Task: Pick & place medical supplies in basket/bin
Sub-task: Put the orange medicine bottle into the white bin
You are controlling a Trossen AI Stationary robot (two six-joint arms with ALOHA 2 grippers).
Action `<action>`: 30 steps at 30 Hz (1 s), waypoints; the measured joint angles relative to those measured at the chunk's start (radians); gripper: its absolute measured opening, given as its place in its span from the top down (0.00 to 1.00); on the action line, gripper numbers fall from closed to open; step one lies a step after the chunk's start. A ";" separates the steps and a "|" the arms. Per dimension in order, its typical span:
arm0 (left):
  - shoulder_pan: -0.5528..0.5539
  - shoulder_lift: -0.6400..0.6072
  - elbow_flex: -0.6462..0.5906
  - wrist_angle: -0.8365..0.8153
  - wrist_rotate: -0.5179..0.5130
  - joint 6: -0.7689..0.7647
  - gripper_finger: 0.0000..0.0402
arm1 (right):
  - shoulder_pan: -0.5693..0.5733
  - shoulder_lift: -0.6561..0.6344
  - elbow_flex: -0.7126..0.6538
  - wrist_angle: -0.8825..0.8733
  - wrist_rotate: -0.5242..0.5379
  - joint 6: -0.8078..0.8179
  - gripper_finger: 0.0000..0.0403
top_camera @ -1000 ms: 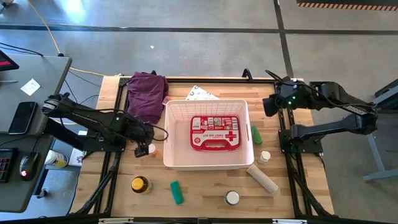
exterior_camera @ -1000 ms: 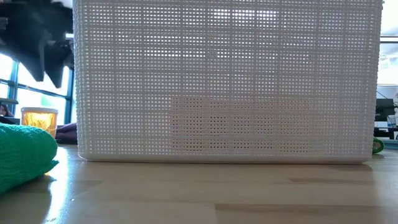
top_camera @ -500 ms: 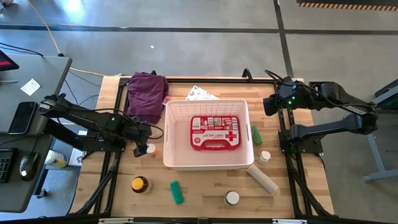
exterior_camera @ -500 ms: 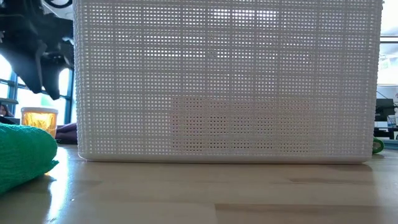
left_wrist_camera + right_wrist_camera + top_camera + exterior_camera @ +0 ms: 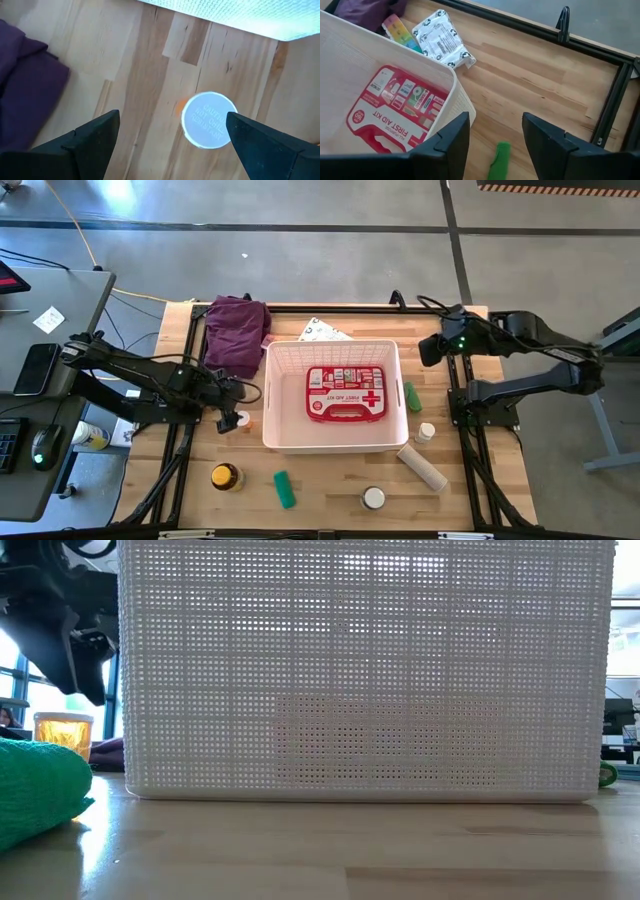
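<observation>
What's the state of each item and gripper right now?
basket: upright, holds only the first-aid pouch
first-aid pouch: flat inside basket
white-capped bottle: upright on table, under left gripper
left gripper: open, above that bottle
right gripper: open, empty, raised by the basket's far right corner
amber bottle: on table
beige roll: lying on table
printed packet: on table behind basket

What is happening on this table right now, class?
A two-armed robot is sorting medical supplies into a white basket. The red first-aid pouch already lies inside. The left gripper hangs open just above a small white-capped bottle standing beside the basket's left wall, not gripping it. The right gripper is empty and waits above the table's far right corner. An amber bottle, green tubes, a beige roll, a printed packet and a pill organizer lie outside.
</observation>
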 joint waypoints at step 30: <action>0.000 0.195 0.001 0.101 0.123 0.021 0.01 | 0.001 0.041 0.000 -0.019 -0.019 -0.026 0.57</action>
